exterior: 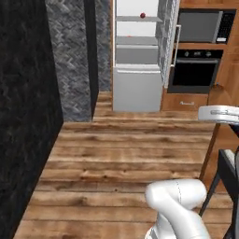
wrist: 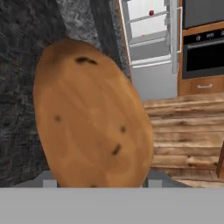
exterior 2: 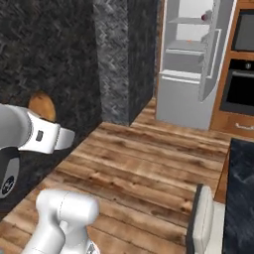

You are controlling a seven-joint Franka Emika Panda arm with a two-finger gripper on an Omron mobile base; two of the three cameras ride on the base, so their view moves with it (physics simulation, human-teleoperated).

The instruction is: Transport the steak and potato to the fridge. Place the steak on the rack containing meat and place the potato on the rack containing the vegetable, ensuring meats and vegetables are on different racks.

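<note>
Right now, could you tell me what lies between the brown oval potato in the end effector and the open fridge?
Bare wooden floor separates the brown oval potato from the white open fridge, seen in the hand view.

The fridge stands open on the wooden floor. Inside it, the topmost shelf carries a round red vegetable near the middle. The next shelf down holds a tiny orange piece.

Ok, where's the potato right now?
The potato sits in the gripper, close up in the hand view, held out over the wood floor, well short of the open fridge.
</note>
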